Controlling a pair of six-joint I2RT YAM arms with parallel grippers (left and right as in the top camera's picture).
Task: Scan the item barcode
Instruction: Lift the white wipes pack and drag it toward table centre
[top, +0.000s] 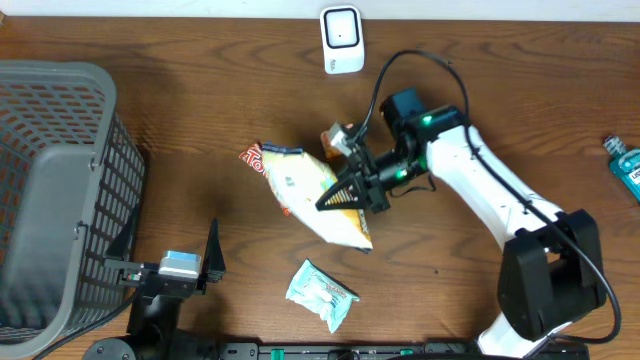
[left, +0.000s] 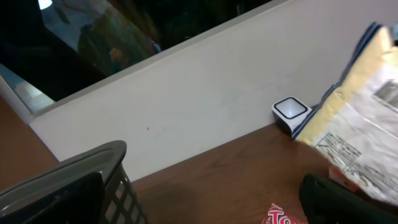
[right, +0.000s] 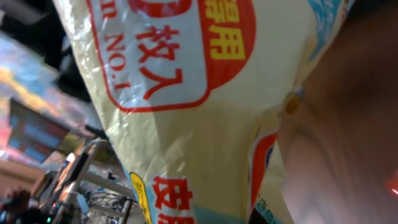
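Holding the snack bag (top: 305, 185) in the right pincer (top: 345, 195), part-way to the scanner (top: 341, 40)

Right pincer is clamped together on one edge of the yellow bag, which appears lifted over the middle of the worktop (top: 480, 90) with its printed face filling the right wrist view. The white scanner stands well apart from it at the far edge. Left pincer (top: 168, 250) sits with its fingers wide apart and holding nothing, beside the grey basket (top: 60, 200); a small teal packet (top: 320, 293) lies near the front. By my reading, the step in hand is carrying the bag to the scanner. Next it calls for moving the bag towards the scanner window and turning it so the barcode faces it; where that barcode sits I cannot tell
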